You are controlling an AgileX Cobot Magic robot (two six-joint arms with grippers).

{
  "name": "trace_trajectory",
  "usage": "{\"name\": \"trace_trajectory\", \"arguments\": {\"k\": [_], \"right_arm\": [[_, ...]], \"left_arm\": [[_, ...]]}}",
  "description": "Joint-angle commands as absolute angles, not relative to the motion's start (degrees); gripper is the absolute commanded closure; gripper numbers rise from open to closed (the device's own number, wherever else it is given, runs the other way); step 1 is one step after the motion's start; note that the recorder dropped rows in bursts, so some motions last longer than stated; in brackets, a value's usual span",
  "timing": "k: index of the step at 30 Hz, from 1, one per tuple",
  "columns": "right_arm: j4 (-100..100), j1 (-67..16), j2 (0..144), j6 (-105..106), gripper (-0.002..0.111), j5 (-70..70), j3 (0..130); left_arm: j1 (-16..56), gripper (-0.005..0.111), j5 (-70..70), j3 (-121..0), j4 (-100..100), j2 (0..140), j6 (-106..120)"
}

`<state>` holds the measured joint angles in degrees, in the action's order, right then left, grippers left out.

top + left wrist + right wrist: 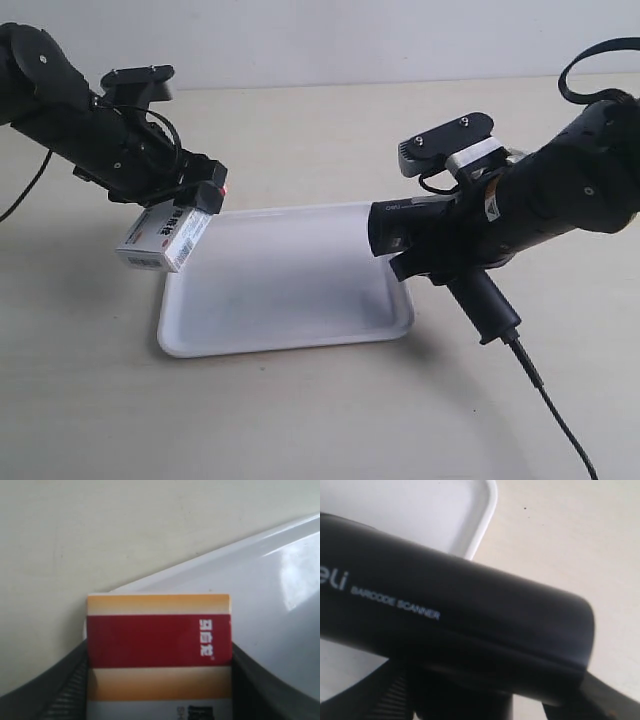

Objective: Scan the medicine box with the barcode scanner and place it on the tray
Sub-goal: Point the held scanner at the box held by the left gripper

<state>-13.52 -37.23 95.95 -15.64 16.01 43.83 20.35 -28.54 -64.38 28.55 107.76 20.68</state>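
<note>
Trailing toward the lower right of the exterior frame, the cable [548,392] is hanging from the scanner [440,240], which the right gripper [485,700] is clamping around its body, head aimed across the tray [290,340]. At the upper left, the left gripper [195,195] is pinching the box [165,238] by its side walls, holding it tilted above the tray's left rim. Light, thin cardboard, the box could crush under hard pressure; gripping the narrow sides is leaving the barcode exposed.

Both arms [90,125] are matte black; one wrist [215,190] has a silver band.
</note>
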Motion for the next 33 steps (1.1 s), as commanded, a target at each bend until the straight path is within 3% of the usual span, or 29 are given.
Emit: {"name": "trace_trajectory", "arguments": {"k": [1, 13, 17, 25, 33], "right_arm": [[-23.1, -37.4, 95.9, -24.1, 0.108, 15.0, 44.7], [-25.7, -40.8, 92.7, -27.1, 0.108, 24.1, 46.7], [-42.9, -45.5, 92.7, -46.1, 0.108, 30.1, 46.7], [-43.8, -49.0, 92.8, -48.7, 0.108, 29.8, 47.1], [-43.4, -50.7, 93.1, -48.7, 0.108, 28.7, 47.1]], "left_arm": [[20.7, 0.107, -28.6, -64.8, 27.7, 107.6, 20.3], [20.7, 0.107, -27.1, -65.5, 26.7, 107.6, 19.7], [20.7, 0.107, -27.2, -65.7, 20.7, 107.6, 11.6], [26.9, 0.107, -27.0, -65.7, 15.9, 108.7, 4.7], [27.3, 0.107, -26.4, -66.2, 12.2, 109.6, 1.0]]}}
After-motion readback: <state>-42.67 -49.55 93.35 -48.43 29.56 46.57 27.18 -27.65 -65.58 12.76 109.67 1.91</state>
